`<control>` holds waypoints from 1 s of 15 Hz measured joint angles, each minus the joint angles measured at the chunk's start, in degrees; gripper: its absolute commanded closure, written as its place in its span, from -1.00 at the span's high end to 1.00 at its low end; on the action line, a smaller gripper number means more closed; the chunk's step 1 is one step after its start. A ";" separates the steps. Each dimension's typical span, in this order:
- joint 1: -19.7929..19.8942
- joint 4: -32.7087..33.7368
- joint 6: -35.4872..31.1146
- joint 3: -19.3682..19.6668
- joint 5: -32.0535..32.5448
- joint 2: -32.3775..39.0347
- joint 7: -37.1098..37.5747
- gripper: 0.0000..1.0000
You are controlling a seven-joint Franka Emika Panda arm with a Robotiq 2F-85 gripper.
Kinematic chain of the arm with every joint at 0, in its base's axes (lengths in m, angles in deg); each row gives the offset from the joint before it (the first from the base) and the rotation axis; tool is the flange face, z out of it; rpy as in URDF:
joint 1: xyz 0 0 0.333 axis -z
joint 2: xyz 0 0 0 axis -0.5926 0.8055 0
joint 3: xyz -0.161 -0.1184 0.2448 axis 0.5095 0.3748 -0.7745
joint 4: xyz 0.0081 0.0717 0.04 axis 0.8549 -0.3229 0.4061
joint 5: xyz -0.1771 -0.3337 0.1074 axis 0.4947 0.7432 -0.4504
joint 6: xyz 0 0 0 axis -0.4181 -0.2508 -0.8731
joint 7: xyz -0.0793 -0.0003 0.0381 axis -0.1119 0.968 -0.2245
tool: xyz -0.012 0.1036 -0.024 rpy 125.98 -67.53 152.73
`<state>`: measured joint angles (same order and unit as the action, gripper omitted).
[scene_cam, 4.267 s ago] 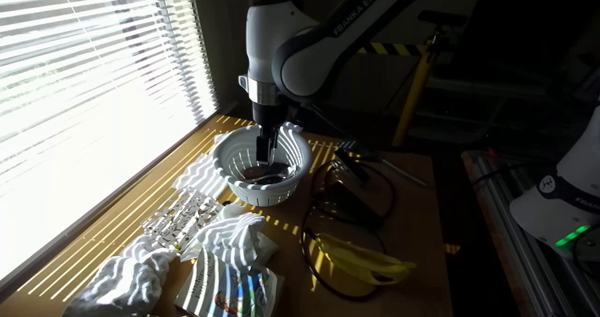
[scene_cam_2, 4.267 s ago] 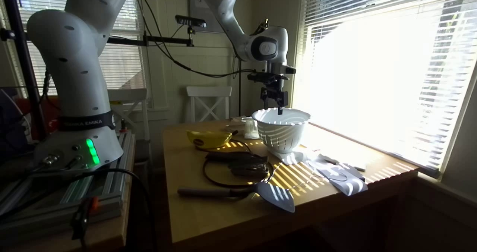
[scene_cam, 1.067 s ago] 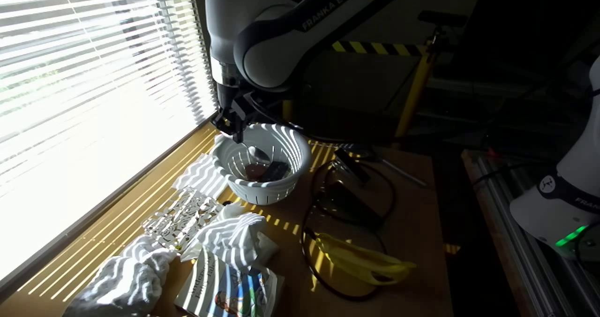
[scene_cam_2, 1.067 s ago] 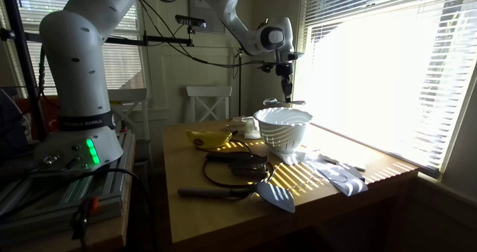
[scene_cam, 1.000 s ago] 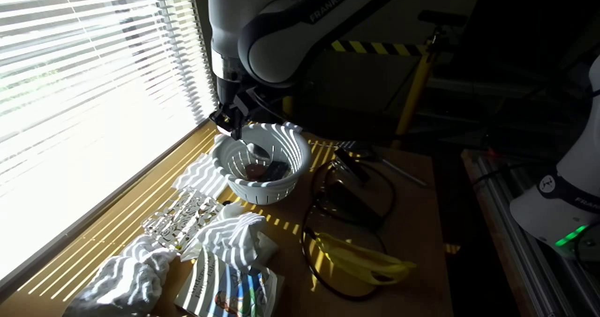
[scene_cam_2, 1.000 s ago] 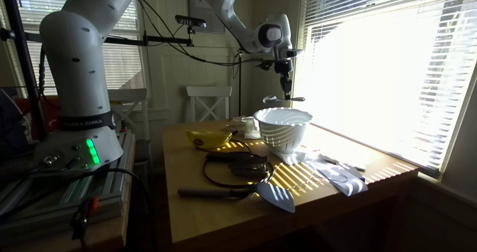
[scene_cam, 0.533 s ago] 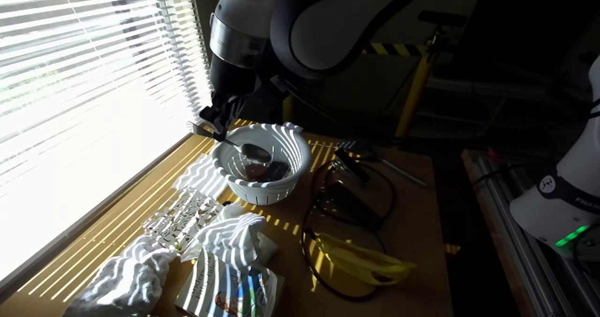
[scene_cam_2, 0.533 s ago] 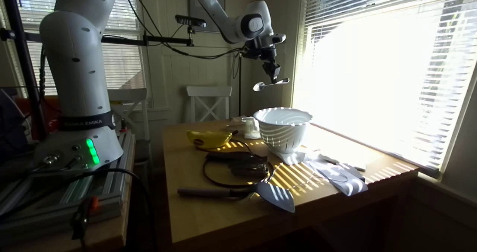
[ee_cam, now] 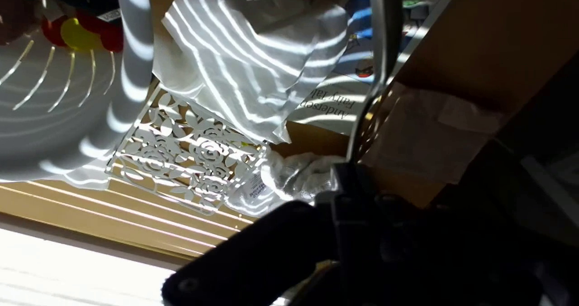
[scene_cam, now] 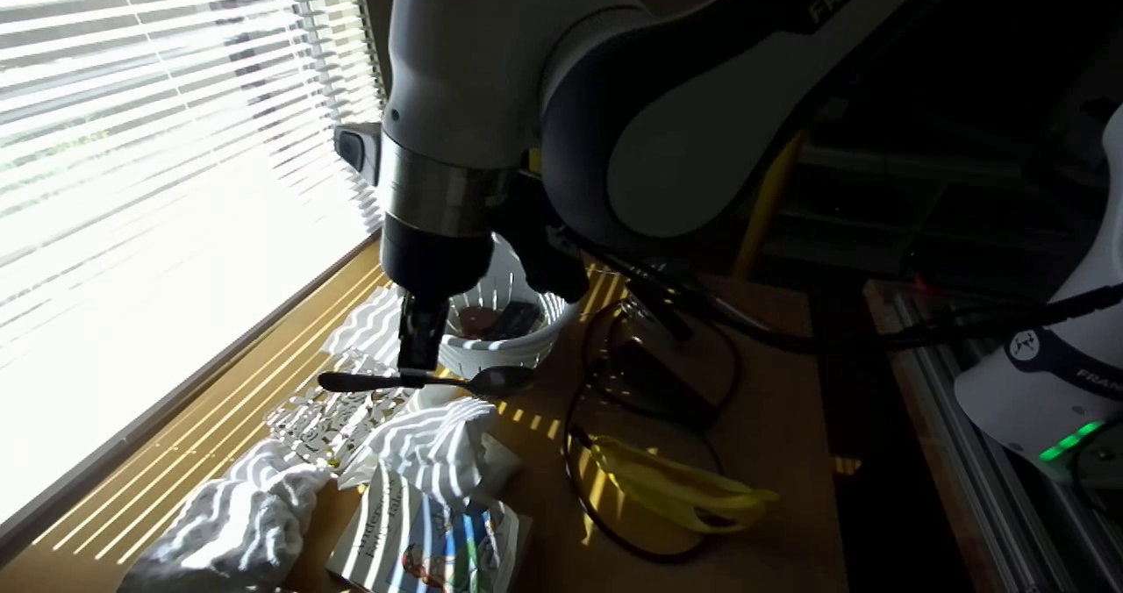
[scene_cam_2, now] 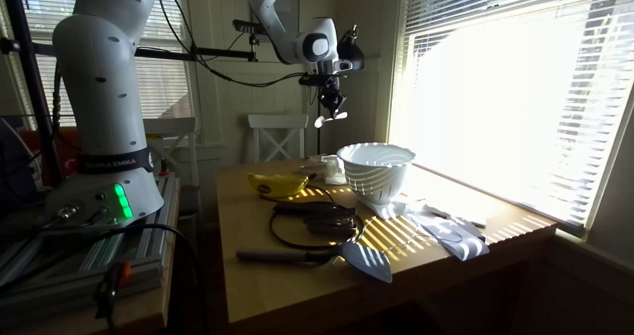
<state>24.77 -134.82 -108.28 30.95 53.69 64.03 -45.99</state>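
Observation:
A metal spoon is pinched at its handle by my gripper, which is shut on it. The spoon lies roughly level in the air, its bowl sticking out to one side of the fingers. In the wrist view the spoon runs up from the dark fingertips. The gripper hangs high above the table, beside and higher than the white colander. Inside the colander are a dark object and a red and yellow thing. The arm hides part of the colander in an exterior view.
Below the spoon lie a striped-lit white wrapping, a cut-out floral panel, a book and a white cloth. A yellow banana-like bag, black cable, dark tools and a spatula share the table. A window borders it.
Earlier my gripper was down in the colander. It then rose with the spoon and has swung away from the colander, to the left in an exterior view. The colander stands where it was.

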 measured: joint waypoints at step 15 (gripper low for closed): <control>-0.24 22.81 16.84 2.36 6.29 23.89 -17.59 -0.98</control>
<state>24.53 -112.01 -91.44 33.30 59.98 87.92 -63.58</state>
